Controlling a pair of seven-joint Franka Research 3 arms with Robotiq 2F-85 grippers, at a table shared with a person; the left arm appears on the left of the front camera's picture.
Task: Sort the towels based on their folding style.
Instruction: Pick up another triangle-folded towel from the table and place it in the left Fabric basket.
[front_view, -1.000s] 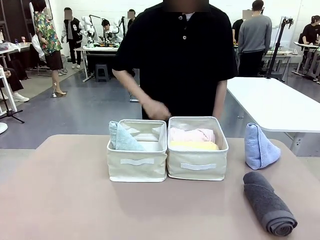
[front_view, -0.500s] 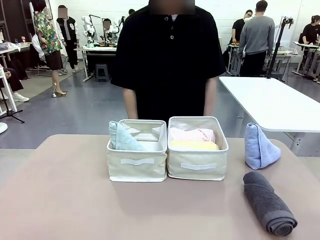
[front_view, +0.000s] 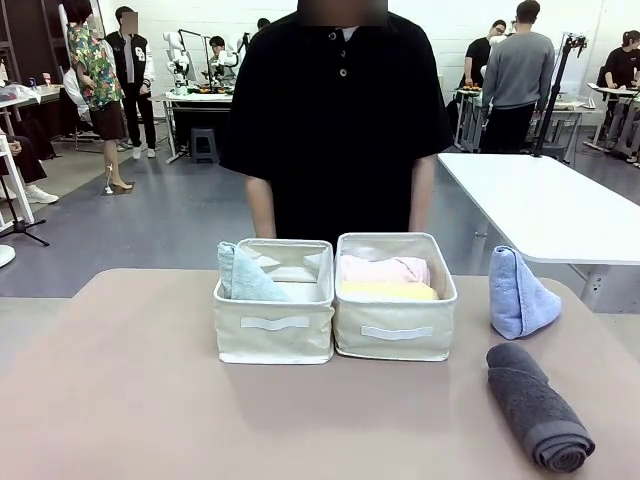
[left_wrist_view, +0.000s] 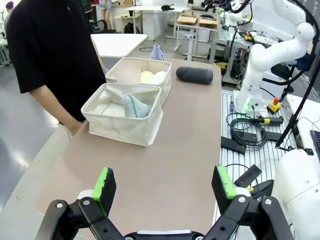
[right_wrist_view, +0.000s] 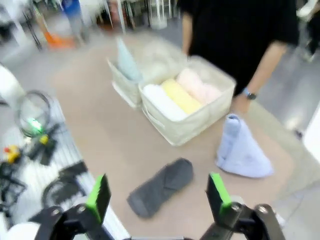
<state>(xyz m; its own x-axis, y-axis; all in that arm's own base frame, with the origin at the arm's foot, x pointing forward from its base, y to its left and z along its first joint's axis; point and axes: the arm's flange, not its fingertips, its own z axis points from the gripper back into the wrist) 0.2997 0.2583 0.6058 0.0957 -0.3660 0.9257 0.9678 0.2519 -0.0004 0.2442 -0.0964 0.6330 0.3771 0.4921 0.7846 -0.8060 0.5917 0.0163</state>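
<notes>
Right gripper (right_wrist_view: 158, 194): fingers spread wide, nothing between the pads. Left gripper (left_wrist_view: 164, 182): likewise wide open and empty.

In the right wrist view, the dark grey roll (right_wrist_view: 161, 187) lies on the table (front_view: 130, 400) at 12 o'clock, just beyond the pads. The light blue cone (right_wrist_view: 240, 150) stands at 2 o'clock, near the roll but apart from it. Farther out, at 12 o'clock, the right bin (right_wrist_view: 190, 127) holds the white roll (right_wrist_view: 162, 101), yellow roll (right_wrist_view: 180, 96) and pink roll (right_wrist_view: 200, 85) side by side. At 11 o'clock the left bin (front_view: 273, 325) holds the pale green cone (right_wrist_view: 127, 62).

Handling, as judged: terry cloth is light, soft and compressible, not fragile or slippery.
- Grey roll: grip across the middle of its length, with the pads spanning its width, so the coil stays wound.
- Blue cone: grip low on the body across the folded layers. A grip at the tip would likely let it unfold or sag.
</notes>
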